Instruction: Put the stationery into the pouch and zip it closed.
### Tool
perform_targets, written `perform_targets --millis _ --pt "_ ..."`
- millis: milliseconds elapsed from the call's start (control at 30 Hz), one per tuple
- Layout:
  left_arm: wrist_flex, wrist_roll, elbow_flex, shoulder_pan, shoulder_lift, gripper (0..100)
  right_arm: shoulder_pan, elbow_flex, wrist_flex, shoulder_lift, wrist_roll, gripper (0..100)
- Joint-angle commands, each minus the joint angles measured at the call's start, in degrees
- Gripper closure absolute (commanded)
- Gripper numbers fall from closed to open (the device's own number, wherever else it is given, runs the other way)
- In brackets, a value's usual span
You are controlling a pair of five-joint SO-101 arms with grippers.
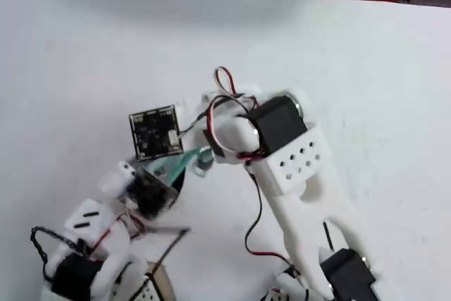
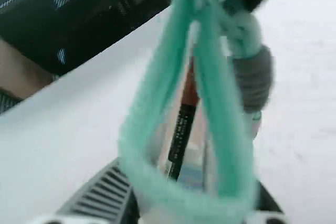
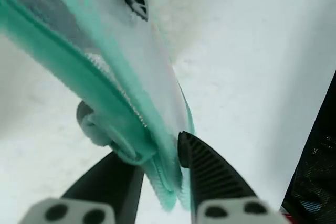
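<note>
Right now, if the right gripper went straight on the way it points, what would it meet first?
The pouch: its teal zip edge sits between the fingers of the right gripper, so any advance would probably just push into it.

Bright diffuse light w/ table [image 1: 366, 68] glare, soft shadow nr pouch [image 3: 68, 72].

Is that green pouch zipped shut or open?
Open: in the left wrist view the zipper edges of the pouch gape apart, and a pen shows between them.
</note>
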Motion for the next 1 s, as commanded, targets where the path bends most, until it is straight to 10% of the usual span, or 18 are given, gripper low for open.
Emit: perform_targets --millis 0,700,967 --pt "-1.1 11.6 -0.8 -6.4 0.2 69 -0.8 1.6 -0.2 -2.4 -0.3 97.7" --pt "4.6 13.8 -26.2 -10.3 0.6 68 1.3 -5.6 -1.5 -3.6 -35.1 97.8" --pt "-2.5 22.0 -16.6 2.1 0.6 69 1.5 -6.6 -0.8 -3.0 -42.2 97.8"
